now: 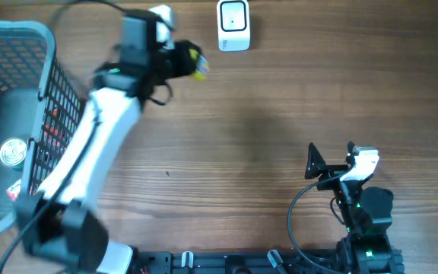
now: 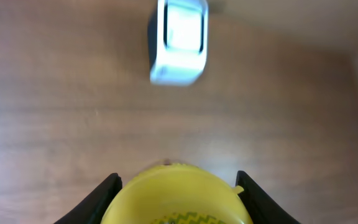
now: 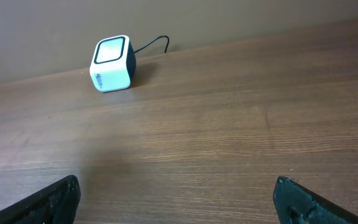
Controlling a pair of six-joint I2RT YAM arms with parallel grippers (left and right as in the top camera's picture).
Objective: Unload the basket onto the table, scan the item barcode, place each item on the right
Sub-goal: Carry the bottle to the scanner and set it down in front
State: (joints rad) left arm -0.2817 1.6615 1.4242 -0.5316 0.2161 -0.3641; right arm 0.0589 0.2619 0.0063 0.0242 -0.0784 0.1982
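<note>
Left gripper: fingers partly closed, one pressed to each side of the round yellow item. The item is near the white scanner, apart from it. Right gripper: fingers spread fully wide, holding nothing, touching nothing, well apart from the scanner.

Brown wooden table, beige wall
</note>
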